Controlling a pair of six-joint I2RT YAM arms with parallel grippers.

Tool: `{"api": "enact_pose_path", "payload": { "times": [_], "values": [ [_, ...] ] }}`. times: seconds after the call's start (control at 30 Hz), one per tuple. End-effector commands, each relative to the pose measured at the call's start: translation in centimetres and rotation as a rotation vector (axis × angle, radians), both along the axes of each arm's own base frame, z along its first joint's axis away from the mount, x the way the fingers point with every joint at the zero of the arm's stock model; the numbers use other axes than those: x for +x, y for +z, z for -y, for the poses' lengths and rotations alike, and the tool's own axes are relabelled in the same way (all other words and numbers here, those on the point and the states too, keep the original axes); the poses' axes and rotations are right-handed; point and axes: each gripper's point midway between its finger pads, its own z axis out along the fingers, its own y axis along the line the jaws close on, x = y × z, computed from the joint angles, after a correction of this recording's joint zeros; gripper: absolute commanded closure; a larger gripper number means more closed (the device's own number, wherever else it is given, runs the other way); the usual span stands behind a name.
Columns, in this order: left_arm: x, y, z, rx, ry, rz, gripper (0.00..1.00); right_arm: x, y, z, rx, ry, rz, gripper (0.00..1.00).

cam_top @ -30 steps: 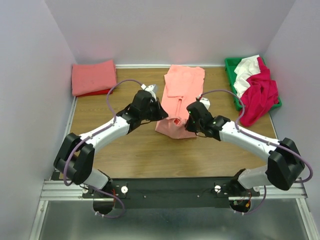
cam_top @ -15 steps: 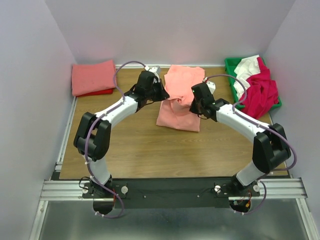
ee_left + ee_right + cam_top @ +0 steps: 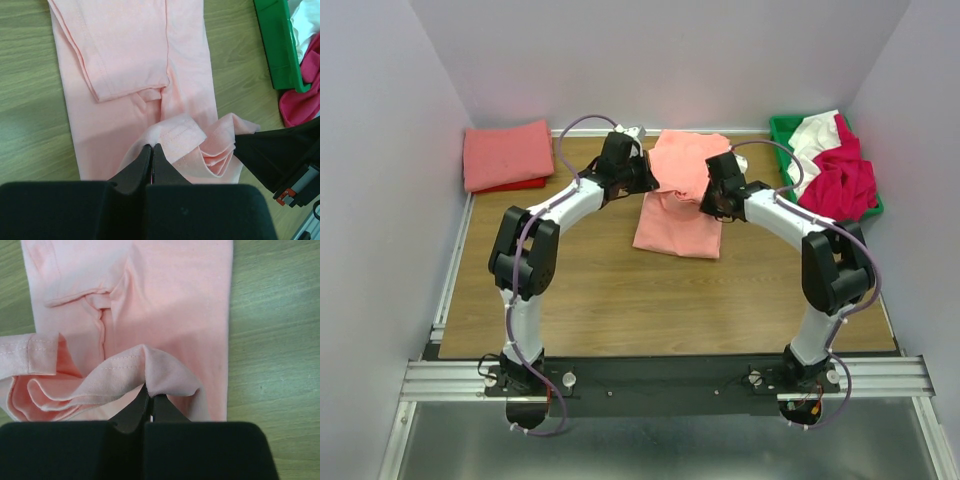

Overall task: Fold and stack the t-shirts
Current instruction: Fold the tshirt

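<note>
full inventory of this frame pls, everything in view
salmon t-shirt: 1, salmon-pink, table centre, near hem lifted and carried toward the far end
folded t-shirt: 1, salmon-pink, far left corner, top of the stack
red t-shirt: 1, red, under the folded one, only its edge shows
magenta cloth: count unclear, magenta-pink, heaped in the bin and spilling over its near rim
white t-shirt: 1, white, in the bin
green bin: 1, green, far right corner
table: 1, wood-grain brown
mounting rail: 1, grey metal, near edge
left gripper: 1, black, shut on the lifted hem
right gripper: 1, black, shut on the lifted hem
</note>
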Motion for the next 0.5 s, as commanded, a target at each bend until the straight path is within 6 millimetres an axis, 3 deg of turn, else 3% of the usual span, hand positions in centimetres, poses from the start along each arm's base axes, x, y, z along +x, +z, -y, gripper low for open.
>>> {"api": "enact_pose_path", "payload": {
  "times": [0.0, 0.33, 0.4, 0.43, 0.47],
  "values": [
    [0.9, -1.2, -0.1, 0.025, -0.015, -0.018, 1.00, 1.6, 0.0, 0.1, 0.021, 0.005, 0.006, 0.99],
    [2.9, -3.3, 0.5, 0.038, -0.035, -0.036, 1.00, 3.2, -2.6, 1.1, 0.010, -0.007, -0.042, 0.99],
    [3.1, -4.0, 0.5, 0.043, -0.034, -0.051, 1.00, 3.8, -2.7, 1.0, 0.013, -0.004, -0.039, 0.96],
    [3.3, -3.8, 0.6, 0.042, -0.033, -0.047, 1.00, 4.0, -2.8, 1.0, 0.012, -0.007, -0.040, 0.88],
    [3.4, -3.9, 0.6, 0.046, -0.029, -0.049, 0.95, 4.2, -3.4, 1.1, 0.005, -0.002, -0.049, 0.86]
  ]
}}
